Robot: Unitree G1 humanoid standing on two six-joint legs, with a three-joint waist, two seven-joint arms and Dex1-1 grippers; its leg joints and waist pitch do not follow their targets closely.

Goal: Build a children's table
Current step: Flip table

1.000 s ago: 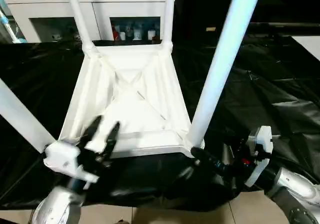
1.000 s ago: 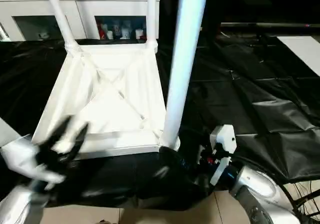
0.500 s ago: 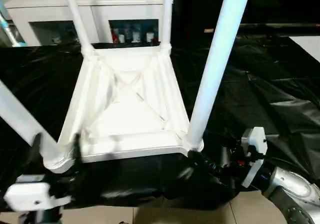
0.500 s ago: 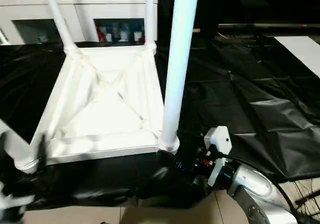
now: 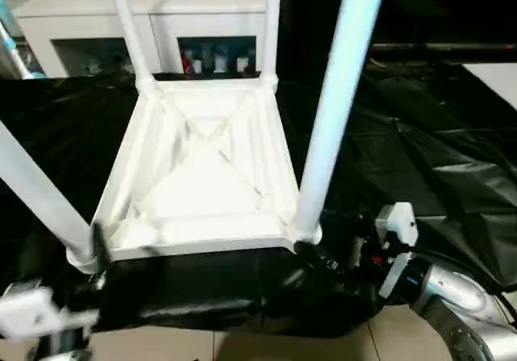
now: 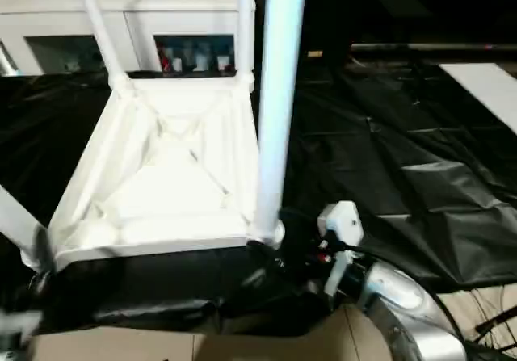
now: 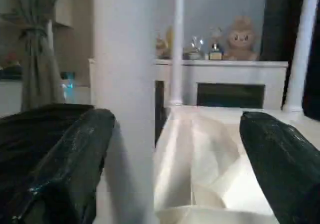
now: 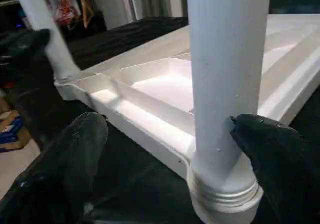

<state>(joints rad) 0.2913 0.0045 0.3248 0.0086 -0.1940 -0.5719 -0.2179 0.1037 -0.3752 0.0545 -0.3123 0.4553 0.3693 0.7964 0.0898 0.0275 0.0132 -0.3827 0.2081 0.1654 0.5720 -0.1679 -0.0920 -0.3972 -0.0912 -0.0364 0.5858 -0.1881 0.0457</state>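
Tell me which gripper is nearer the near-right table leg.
Right. The right gripper sits open around the base of the near-right leg, a finger on either side. The left gripper is across the tabletop, by the near-left leg.

1. Children's table: all white, its upturned underside crossed by raised diagonal ribs; the four legs are white too.
2. Work table: draped in glossy black sheeting, creased.
3. Right gripper: black fingers, white housing, silver forearm.
4. Left gripper: shiny black fingers.
5. Far cabinet: white; small red and white items inside.
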